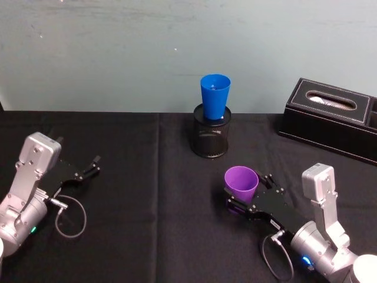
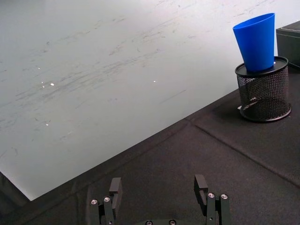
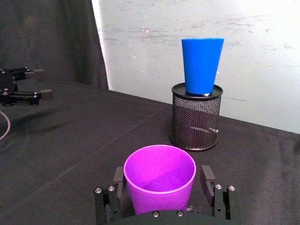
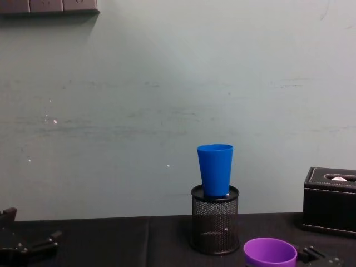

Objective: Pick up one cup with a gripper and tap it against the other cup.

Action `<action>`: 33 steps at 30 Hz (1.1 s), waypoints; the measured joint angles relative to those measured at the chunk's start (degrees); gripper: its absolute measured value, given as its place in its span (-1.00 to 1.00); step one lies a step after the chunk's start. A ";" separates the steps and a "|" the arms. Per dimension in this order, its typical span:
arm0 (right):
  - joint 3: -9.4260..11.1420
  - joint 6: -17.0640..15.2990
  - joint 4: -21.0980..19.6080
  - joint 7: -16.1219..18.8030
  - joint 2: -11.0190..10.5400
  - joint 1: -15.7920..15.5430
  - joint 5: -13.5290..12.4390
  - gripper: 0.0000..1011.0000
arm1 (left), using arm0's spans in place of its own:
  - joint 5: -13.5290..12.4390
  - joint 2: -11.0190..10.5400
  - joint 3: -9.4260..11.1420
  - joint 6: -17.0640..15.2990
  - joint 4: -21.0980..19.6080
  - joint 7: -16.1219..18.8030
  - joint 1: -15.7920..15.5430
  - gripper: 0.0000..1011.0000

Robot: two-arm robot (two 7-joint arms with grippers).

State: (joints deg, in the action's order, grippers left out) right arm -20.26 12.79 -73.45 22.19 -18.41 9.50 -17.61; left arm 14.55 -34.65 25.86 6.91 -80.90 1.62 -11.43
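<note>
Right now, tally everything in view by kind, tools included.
Cups: 2 (purple cup at the right tool; blue cup standing on the holder)
Mesh pen holder: 1
Black tissue box: 1
Tools: 2 (right tool; left tool, open and empty at the left)
Total: 6

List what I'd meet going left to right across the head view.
left gripper → blue cup standing on the black mesh pen holder → purple cup, with the right gripper around it → black tissue box
</note>
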 joint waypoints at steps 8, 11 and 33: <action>0.75 0.26 1.74 1.31 0.86 1.18 0.51 0.98 | 0.00 0.00 0.00 0.00 0.00 0.00 0.00 1.00; 1.01 0.29 2.33 1.94 1.16 1.62 0.69 0.98 | 0.00 0.00 0.00 0.00 0.00 0.00 0.00 1.00; 1.23 0.30 2.99 2.81 1.46 2.15 0.78 0.96 | 0.00 0.00 0.00 0.00 0.00 0.00 0.00 1.00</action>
State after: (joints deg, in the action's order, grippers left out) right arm -19.04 13.08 -70.47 25.00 -16.95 11.65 -16.83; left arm 14.55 -34.65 25.86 6.91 -80.90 1.62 -11.43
